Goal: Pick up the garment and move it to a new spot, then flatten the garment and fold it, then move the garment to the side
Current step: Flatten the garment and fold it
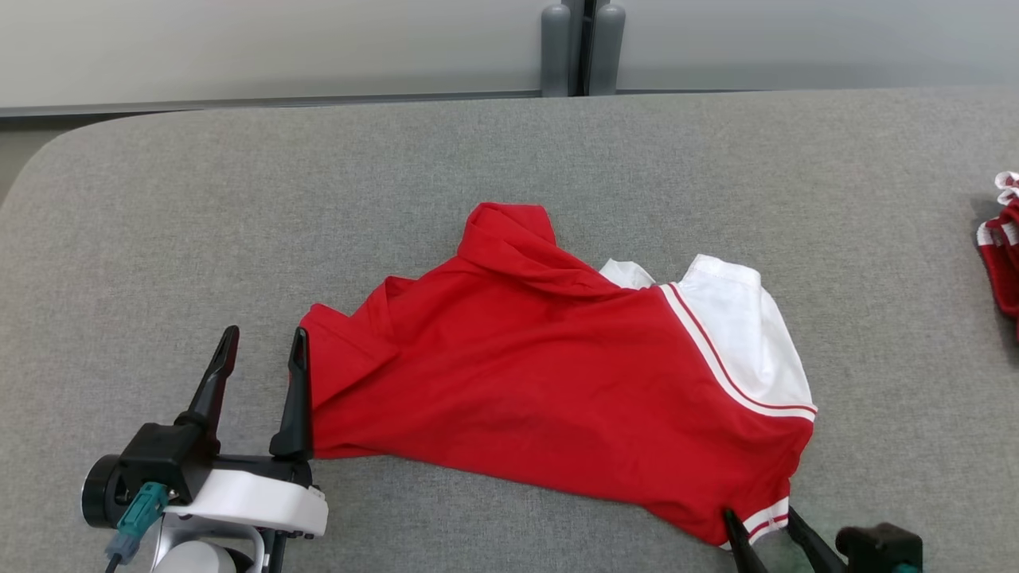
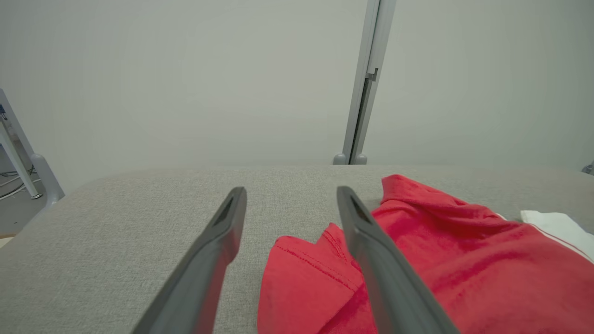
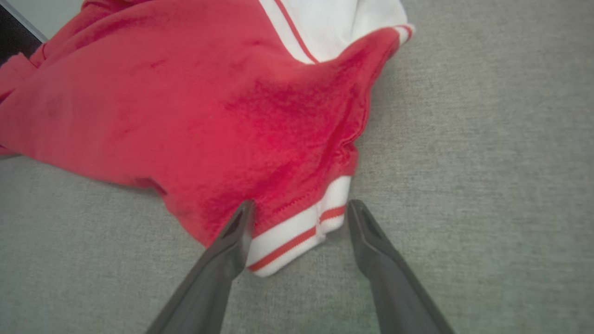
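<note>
Head view: one garment (image 1: 549, 374) lies near the middle of the grey bench (image 1: 557, 143), towards the robot's side. There are two end effectors, one at each near corner of it. The garment is a red top, loosely flattened with soft creases. A folded red part rises at its far edge, a white panel edged with thin red and white stripes sits at its right, and a white cuff with a red stripe is at the near right corner. A second, smaller bundle of red and white cloth (image 1: 1005, 255) sits well apart at the bench's right edge. The left end effector (image 1: 265, 332) has its fingers spread, with the inner finger running along the garment's left edge. In the left wrist view a red hemmed corner lies between the two fingers, and whether they touch it cannot be told. In the right wrist view the right end effector (image 3: 301, 204) is also spread and pinches nothing, its fingers standing on either side of the striped cuff.
</note>
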You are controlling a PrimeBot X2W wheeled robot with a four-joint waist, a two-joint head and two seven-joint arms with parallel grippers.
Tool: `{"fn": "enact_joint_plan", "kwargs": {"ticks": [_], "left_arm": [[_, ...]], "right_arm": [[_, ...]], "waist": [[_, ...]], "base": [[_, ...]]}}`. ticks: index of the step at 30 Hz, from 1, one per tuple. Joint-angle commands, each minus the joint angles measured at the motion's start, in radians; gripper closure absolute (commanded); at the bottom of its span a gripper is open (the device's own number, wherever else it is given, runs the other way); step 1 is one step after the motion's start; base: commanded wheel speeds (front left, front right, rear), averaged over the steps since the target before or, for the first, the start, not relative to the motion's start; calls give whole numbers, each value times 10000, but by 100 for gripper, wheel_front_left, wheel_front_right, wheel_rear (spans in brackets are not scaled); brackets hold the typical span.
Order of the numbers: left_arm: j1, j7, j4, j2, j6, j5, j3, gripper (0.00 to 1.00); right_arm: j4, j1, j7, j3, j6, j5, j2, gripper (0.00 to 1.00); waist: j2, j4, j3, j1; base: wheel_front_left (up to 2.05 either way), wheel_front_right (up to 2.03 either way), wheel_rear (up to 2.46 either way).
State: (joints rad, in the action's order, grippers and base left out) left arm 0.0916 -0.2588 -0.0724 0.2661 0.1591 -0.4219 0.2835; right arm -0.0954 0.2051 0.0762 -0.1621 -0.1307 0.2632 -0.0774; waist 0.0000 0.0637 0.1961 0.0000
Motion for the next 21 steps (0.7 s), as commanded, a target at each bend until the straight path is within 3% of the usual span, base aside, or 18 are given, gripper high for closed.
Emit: {"fn": "enact_joint_plan", "kwargs": {"ticks": [1,3,10,15,21], "left_arm": [[165,-38,-38,2,-32,45,-23,0],[239,-47,-69,-24,-62,55,-37,0],[246,-64,-82,-73,-67,106,-169,0],[291,-70,-29,-154,-114,147,-179,0],[632,-67,3,-365,-247,215,-58,0]], "right_arm": [[-184,-299,-111,-30,0,124,24,9],[-370,-584,-254,-233,0,193,38,100],[915,-1272,-1068,-382,0,124,-277,100],[1981,-1942,-800,-98,0,-37,-549,100],[2025,-3398,-446,406,0,40,-758,100]], "waist": [[0,-5,64,0],[0,9,113,0],[0,40,138,0],[0,70,189,0],[0,393,648,0]], "base": [[0,0,0],[0,0,0],[0,0,0],[0,0,0],[0,0,0]]}}
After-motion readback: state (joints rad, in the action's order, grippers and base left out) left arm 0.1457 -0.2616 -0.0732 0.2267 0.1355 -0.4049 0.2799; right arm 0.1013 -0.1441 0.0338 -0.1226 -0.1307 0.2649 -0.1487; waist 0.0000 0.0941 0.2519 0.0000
